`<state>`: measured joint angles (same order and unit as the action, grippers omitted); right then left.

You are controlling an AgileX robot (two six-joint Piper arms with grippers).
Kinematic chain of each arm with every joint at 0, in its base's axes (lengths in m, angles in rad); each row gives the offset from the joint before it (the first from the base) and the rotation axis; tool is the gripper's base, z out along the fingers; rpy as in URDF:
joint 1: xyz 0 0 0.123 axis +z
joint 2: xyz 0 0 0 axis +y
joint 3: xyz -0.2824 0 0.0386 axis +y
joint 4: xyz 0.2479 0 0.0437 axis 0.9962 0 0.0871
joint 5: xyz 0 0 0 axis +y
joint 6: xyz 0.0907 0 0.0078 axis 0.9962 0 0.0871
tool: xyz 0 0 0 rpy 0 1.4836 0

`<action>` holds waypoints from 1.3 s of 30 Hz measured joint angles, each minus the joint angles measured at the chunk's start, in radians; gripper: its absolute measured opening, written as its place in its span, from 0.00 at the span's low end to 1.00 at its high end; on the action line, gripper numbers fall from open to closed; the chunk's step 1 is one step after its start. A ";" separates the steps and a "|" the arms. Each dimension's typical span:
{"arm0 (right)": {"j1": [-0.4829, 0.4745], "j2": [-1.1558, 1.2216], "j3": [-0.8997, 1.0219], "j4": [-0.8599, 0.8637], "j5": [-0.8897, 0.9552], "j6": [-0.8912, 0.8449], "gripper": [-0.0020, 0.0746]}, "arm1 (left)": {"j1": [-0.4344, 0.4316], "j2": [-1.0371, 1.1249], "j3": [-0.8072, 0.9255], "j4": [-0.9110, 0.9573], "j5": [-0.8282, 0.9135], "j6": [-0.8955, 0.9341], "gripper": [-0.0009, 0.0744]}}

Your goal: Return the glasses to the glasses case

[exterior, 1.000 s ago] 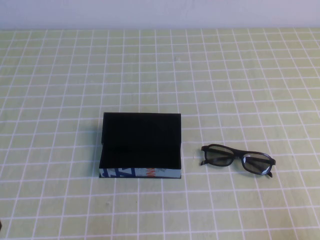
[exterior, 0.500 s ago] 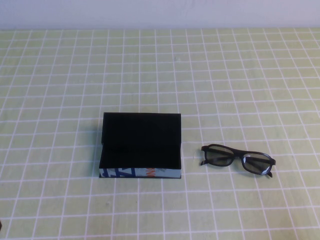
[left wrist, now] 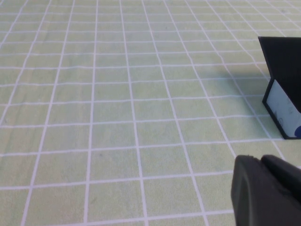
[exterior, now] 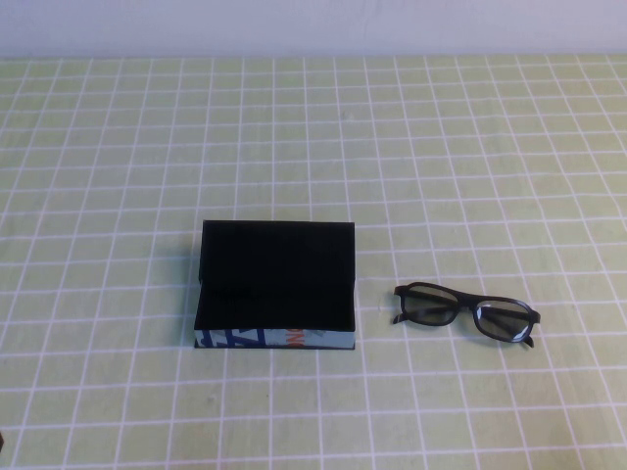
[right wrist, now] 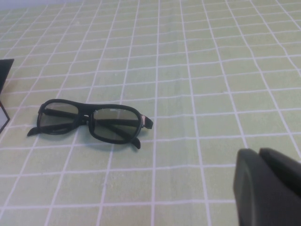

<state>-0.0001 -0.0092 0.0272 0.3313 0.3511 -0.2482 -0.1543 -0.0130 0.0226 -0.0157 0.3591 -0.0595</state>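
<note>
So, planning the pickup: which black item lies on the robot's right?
The glasses, beside the boxy glasses case, nearer the right gripper.

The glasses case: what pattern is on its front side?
Blue and white with an orange mark, clearest in the high view.

**Colours and Patterns**

The bench (exterior: 470, 147) is pale yellow-green, ruled with a regular grid of thin white lines. The glasses case (exterior: 275, 282) is matte black on its lid and interior; its near side is blue and white in an angular pattern, with one small orange mark. The glasses (exterior: 467, 313) have a black frame, dark greyish lenses and a bluish tint at one end. The left tool (left wrist: 268, 190) and the right tool (right wrist: 270, 188) are both black. The wall (exterior: 313, 24) behind is pale bluish-white.
</note>
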 joint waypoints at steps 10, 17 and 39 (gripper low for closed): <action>0.000 0.000 0.000 0.000 -0.053 0.000 0.00 | 0.000 0.000 0.000 0.002 -0.029 0.010 0.01; 0.000 0.000 0.000 0.011 -0.407 0.000 0.00 | 0.000 0.000 0.000 0.000 -0.348 -0.009 0.01; 0.000 -0.006 -0.094 0.065 -1.061 0.025 0.00 | 0.000 0.000 0.000 0.000 -0.961 -0.204 0.01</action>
<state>-0.0001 -0.0150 -0.0667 0.3958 -0.7096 -0.2230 -0.1543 -0.0130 0.0226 -0.0152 -0.6018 -0.2635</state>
